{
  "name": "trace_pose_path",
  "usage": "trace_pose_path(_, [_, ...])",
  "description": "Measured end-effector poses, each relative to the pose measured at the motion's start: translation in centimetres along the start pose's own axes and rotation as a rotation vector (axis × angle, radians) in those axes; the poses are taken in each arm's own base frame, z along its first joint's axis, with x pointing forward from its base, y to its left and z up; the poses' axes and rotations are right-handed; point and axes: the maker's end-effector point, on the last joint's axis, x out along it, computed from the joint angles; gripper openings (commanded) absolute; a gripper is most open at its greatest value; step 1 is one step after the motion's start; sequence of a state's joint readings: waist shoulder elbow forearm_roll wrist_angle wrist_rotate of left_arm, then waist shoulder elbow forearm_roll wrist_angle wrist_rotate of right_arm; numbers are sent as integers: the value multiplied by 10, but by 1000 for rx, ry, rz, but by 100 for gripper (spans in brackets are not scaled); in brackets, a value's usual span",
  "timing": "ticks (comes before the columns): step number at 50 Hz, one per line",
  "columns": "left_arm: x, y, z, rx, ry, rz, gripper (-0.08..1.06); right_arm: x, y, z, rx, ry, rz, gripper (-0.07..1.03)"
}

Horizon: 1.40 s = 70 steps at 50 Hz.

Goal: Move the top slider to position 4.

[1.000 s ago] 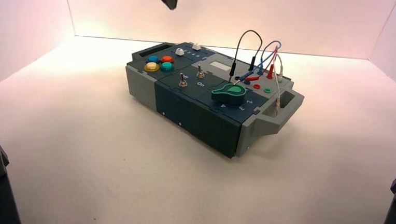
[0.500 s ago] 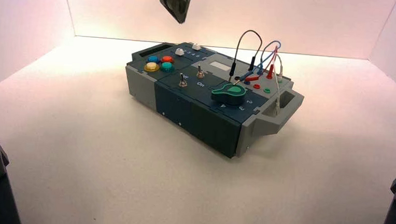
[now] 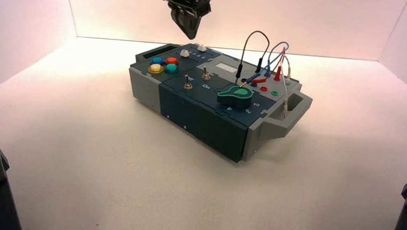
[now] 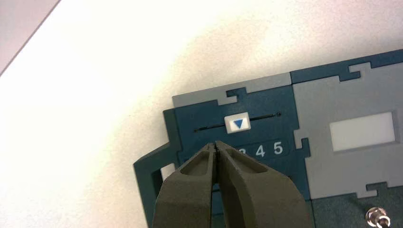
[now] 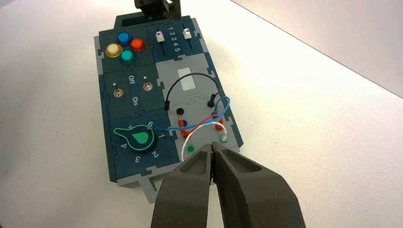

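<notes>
High view: the box (image 3: 218, 102) sits turned on the white tabletop (image 3: 107, 162), its slider panel at the far corner. Two small white knobs show there; the top slider (image 3: 202, 47) is the one nearer the far edge, the other slider's knob (image 3: 184, 53) lying just beside it towards the coloured buttons (image 3: 164, 65). The left claw (image 3: 189, 26) hangs in the air above and slightly left of that far corner, clear of the box. The right arm barely enters at the upper right edge of this view, so the left arm is plainly the nearer one.

Left wrist view: the left claw (image 4: 216, 148) has its two fingers pressed together, holding nothing. Just past its tip lies the top slider (image 4: 239, 124), a blocky white knob with a blue triangle, sitting in its thin slot (image 4: 237, 122). The slot's long axis runs parallel to the row of digits, of which the 4 (image 4: 260, 151) and 5 show plainly; the lower digits are hidden behind the fingers. The knob appears to sit short of the 4, so the coming push should go along the slot towards the 5 end.

Right wrist view: the right claw (image 5: 212, 152) is pinched closed on nothing, hovering above the wire end of the box near the green sockets (image 5: 190, 149), well apart from the sliders.
</notes>
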State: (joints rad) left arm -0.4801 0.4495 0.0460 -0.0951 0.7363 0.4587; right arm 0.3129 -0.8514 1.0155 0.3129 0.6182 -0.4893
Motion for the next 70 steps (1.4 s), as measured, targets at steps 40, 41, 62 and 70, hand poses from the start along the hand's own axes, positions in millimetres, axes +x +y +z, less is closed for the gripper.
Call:
trace_pose_path(40, [24, -5, 13, -49, 12, -64, -3, 2, 0, -2, 2, 2, -2, -2])
trace_pose_path(41, [24, -5, 13, -48, 12, -64, -3, 2, 0, -2, 2, 2, -2, -2])
trace_pose_path(62, [24, -9, 7, -49, 51, -84, -3, 2, 0, -2, 3, -1, -2, -2])
trace_pose_path(70, [24, -9, 7, -48, 52, -86, -3, 2, 0, -2, 3, -1, -2, -2])
